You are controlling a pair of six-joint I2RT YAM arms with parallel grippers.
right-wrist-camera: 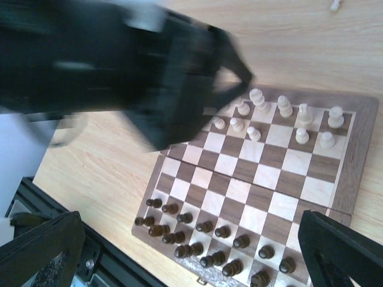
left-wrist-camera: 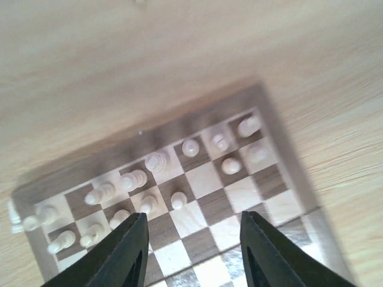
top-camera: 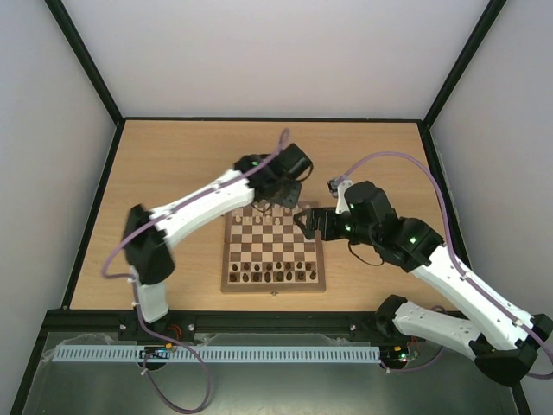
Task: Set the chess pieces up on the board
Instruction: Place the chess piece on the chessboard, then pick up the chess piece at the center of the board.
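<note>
The board lies mid-table, with the pale cream chess pieces along its far rows. My left gripper hovers over that far edge. In the left wrist view it stands open above bare squares with nothing between its fingers. A cream pawn stands just beyond them, and more cream pieces fill the board behind it. My right gripper hangs over the board's right side. It is open wide and empty above the board, whose cream pieces show at the far end.
Dark brown chessmen fill the two near rows. The left arm blurs across the upper left of the right wrist view. One small pale piece lies on the tabletop beyond the board. Black frame rails edge the table.
</note>
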